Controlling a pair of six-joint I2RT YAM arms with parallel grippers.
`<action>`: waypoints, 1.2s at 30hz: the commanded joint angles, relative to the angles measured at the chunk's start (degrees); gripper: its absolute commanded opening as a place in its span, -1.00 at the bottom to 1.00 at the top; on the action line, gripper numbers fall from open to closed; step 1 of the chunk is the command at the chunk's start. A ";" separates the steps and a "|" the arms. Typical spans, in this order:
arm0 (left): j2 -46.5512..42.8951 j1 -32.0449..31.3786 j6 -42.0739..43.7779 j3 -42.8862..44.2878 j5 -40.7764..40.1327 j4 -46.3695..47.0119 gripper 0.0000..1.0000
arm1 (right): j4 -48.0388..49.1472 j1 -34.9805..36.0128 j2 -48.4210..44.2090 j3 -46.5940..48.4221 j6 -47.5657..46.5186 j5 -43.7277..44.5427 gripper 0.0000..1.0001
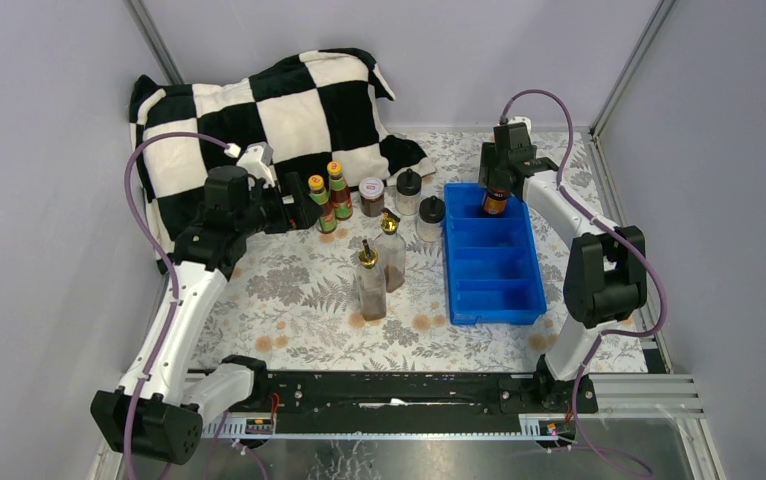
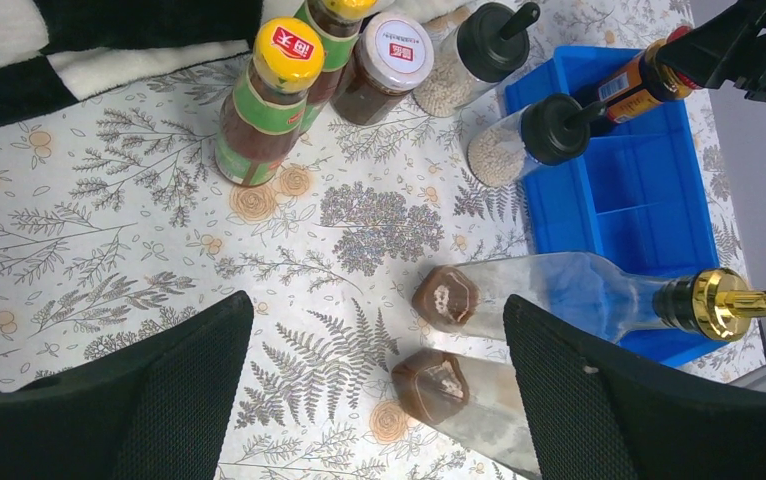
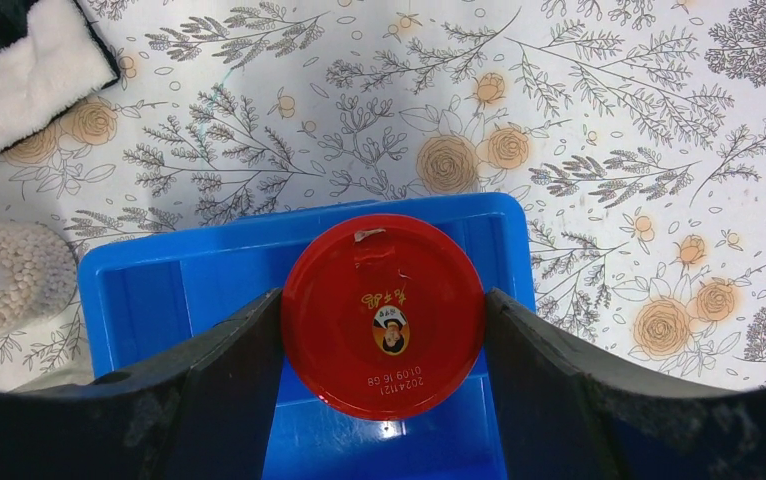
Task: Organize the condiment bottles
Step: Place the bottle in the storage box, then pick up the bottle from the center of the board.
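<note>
My right gripper (image 3: 383,330) is shut on the red-lidded jar (image 3: 383,315), with a finger against each side of the lid, at the far compartment of the blue tray (image 3: 159,290). From above, the jar (image 1: 496,202) sits at the tray's (image 1: 494,300) far end. My left gripper (image 1: 306,212) is open and empty, just left of two orange-capped bottles (image 1: 317,200) (image 1: 337,190). A white-lidded jar (image 1: 371,196), two black-capped shakers (image 1: 409,190) (image 1: 430,216) and two tall gold-spouted bottles (image 1: 391,250) (image 1: 369,282) stand between them and the tray. In the left wrist view the gripper (image 2: 376,320) hangs above bare cloth beside the tall bottles' bases (image 2: 446,298).
A black-and-white checkered cushion (image 1: 259,110) lies at the back left, right behind the left arm. Grey walls and metal posts enclose the table on three sides. The tray's three nearer compartments (image 1: 491,270) hold nothing.
</note>
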 commanded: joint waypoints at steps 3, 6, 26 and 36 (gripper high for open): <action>2.11 0.34 0.22 1.24 -1.71 0.54 0.97 | 0.34 -0.21 1.95 0.69 1.95 -0.33 0.54; 2.50 0.34 0.17 2.25 -2.20 0.40 0.98 | -0.23 -0.21 1.84 1.12 1.95 -0.55 0.62; 6.72 0.34 1.09 4.88 -3.68 2.09 0.97 | -9.54 -0.03 -6.06 9.79 0.45 2.51 0.79; 9.80 0.34 1.16 7.43 -6.69 1.77 0.97 | -10.67 3.82 -4.87 20.56 -4.63 -12.21 0.81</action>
